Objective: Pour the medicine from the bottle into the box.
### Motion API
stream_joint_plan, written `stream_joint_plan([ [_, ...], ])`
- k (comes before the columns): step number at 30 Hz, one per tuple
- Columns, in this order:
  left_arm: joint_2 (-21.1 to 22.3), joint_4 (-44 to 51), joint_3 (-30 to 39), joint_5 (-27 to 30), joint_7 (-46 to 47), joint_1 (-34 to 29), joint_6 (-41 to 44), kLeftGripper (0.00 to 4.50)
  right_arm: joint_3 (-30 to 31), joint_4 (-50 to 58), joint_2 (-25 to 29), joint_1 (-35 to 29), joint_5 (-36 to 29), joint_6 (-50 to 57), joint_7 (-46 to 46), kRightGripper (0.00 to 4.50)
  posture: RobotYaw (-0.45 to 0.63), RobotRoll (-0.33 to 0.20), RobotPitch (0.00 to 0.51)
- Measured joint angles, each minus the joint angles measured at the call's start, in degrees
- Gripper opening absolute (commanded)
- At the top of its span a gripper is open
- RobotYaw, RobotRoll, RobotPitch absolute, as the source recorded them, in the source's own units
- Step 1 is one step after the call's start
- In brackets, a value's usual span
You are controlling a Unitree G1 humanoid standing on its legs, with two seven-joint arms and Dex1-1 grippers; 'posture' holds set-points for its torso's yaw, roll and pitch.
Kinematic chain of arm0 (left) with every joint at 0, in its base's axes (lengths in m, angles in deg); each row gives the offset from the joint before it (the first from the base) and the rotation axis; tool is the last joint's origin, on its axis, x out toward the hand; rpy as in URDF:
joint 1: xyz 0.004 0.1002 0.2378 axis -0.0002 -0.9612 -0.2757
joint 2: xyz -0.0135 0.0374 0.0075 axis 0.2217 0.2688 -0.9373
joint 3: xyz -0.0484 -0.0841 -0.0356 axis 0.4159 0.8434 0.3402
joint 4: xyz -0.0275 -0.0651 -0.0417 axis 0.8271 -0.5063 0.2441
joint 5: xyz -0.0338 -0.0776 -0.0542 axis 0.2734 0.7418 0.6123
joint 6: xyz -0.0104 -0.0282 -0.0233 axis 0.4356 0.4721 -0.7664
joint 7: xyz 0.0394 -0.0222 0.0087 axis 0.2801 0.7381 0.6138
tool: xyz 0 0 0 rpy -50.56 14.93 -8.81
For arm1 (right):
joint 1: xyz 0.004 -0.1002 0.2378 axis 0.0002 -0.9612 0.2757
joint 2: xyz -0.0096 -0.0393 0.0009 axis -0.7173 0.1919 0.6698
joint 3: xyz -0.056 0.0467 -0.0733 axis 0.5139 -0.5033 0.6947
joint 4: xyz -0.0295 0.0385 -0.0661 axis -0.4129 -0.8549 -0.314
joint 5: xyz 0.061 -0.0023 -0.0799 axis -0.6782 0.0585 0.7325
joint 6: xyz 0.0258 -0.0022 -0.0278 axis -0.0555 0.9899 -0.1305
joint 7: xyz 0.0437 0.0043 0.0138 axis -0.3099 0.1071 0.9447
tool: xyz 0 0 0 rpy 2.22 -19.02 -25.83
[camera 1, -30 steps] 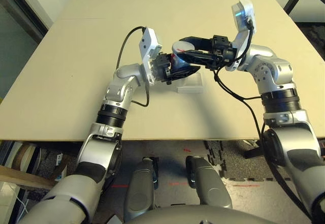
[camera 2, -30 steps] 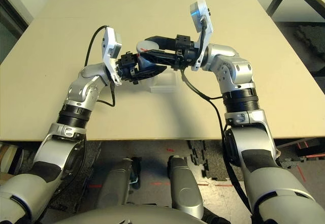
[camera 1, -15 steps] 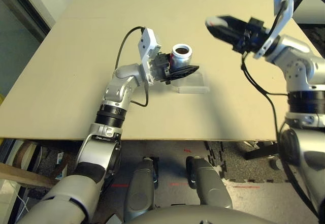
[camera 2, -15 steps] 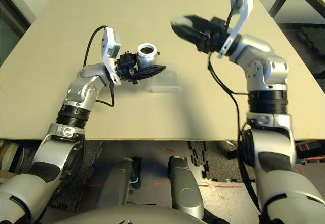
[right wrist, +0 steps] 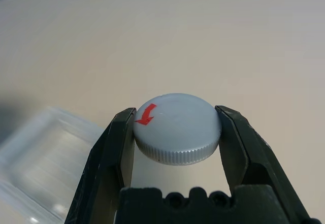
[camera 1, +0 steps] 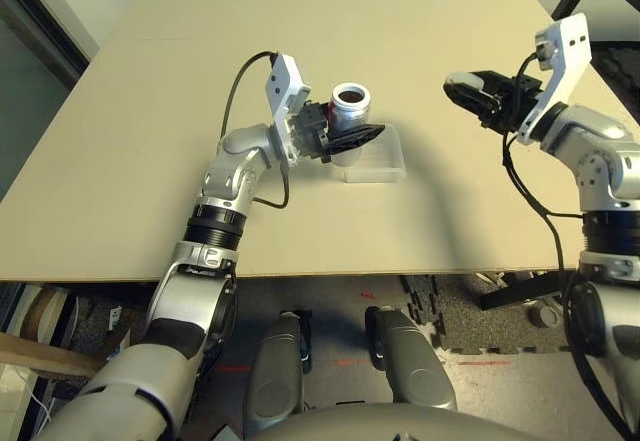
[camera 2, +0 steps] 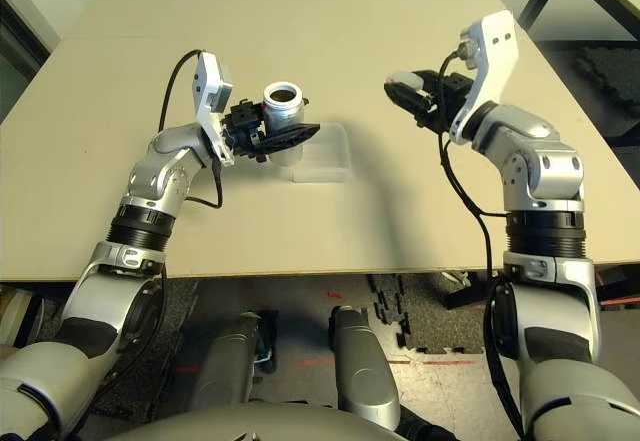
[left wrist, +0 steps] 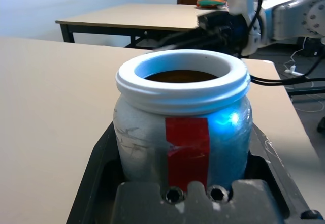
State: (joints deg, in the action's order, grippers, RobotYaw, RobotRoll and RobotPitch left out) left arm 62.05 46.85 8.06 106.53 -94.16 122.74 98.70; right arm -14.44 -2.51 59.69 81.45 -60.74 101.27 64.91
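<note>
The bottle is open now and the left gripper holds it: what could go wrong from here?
The bottle stands upright in the left gripper, at the box's left edge; a tilt toward the wrong side could drop medicine on the table. The right gripper pinches the cap by its rim only, so it might slip.

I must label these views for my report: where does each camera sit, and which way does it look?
Head views: on the head, looking down over both silver forearms at the table, bottle and box.
Left wrist: behind the left gripper, facing the clamped bottle.
Right wrist: behind the right gripper, facing the held cap.
Shared: the box, head and right wrist.
</note>
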Motion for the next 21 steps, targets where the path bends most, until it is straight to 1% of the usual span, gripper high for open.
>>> stream_joint_plan([
  [5,0.76,-0.78,0.24,-0.03,0.27,0.36,-0.53,2.59,0.85,0.59,0.88,-3.17,2.33,0.17,-0.5,2.58,-0.16,0.0,0.166],
  [11,1.28,-1.2,0.33,-0.09,0.57,0.55,-1.0,2.59,2.65,0.51,0.76,-5.26,4.67,-0.32,-0.72,2.58,-0.16,0.0,0.163],
  [19,1.46,-1.33,0.82,-0.19,1.02,0.84,-1.57,2.59,4.19,-2.25,-0.76,-5.59,7.89,-3.42,-2.15,2.58,-0.15,0.0,0.16],
  [21,1.47,-1.34,0.88,-0.22,1.12,0.85,-1.65,2.59,4.68,-3.31,-1.05,-5.57,8.47,-4.12,-2.4,3.31,-0.15,0.0,0.159],
])
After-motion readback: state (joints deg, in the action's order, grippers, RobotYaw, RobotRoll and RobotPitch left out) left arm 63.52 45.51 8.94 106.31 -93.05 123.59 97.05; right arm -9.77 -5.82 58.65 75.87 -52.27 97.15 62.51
